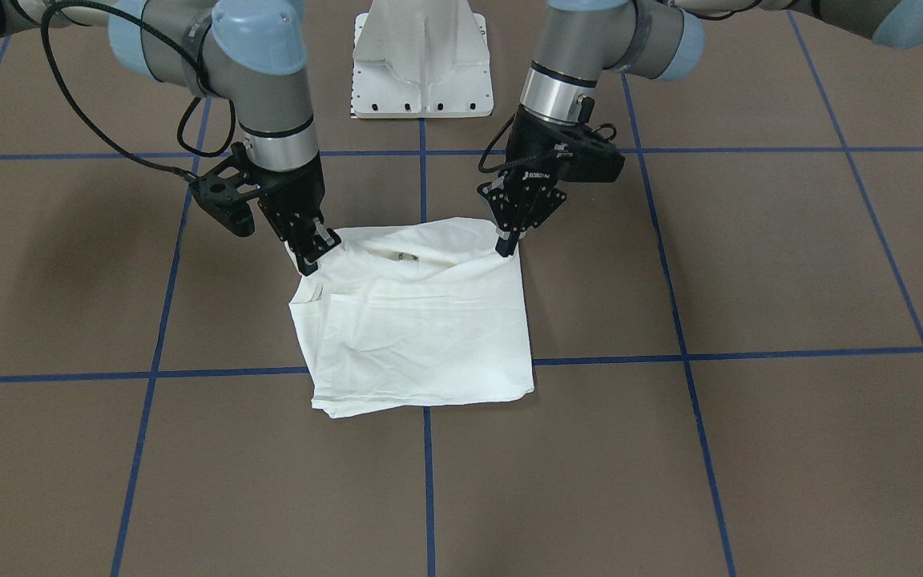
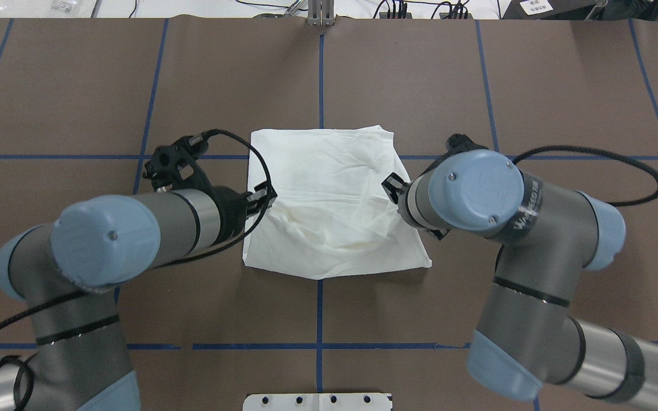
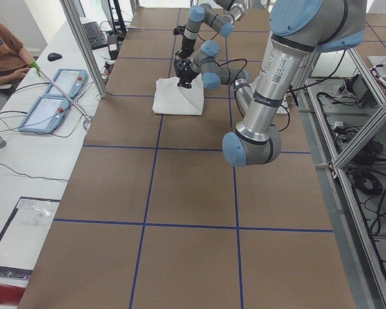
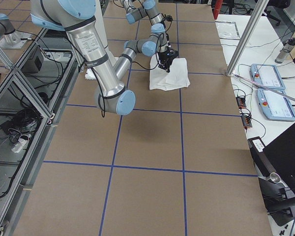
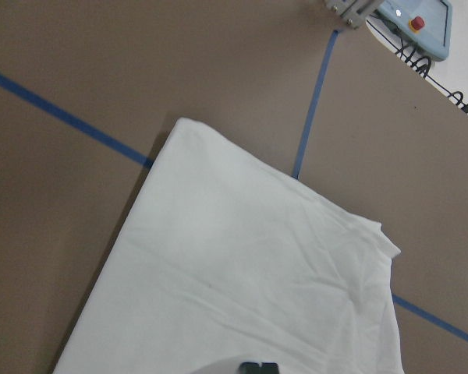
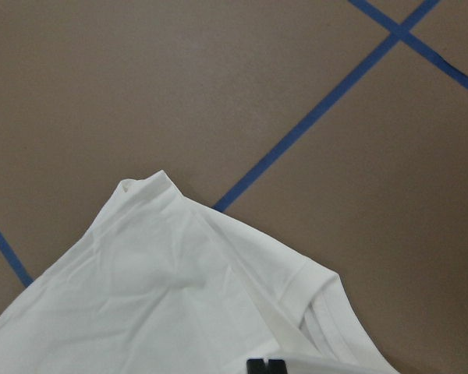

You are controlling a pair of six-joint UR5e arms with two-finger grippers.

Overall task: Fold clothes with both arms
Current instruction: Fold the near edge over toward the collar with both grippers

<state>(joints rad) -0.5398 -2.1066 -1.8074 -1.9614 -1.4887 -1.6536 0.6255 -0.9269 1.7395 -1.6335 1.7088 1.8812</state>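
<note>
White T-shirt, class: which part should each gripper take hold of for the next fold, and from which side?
Grip the white T-shirt at its two corners nearest the robot, one per gripper, from above: it is folded square, so corners likely gather the layers. The left gripper and right gripper pinch there.

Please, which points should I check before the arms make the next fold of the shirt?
1. Left gripper shut on shirt: ok.
2. Right gripper shut on shirt: ok.
3. Held edge taut between grippers: not ok, it sags.
4. Layers aligned: not ok, they stick out on the right gripper's side.
5. How many layers each gripper holds: cannot tell.
</note>
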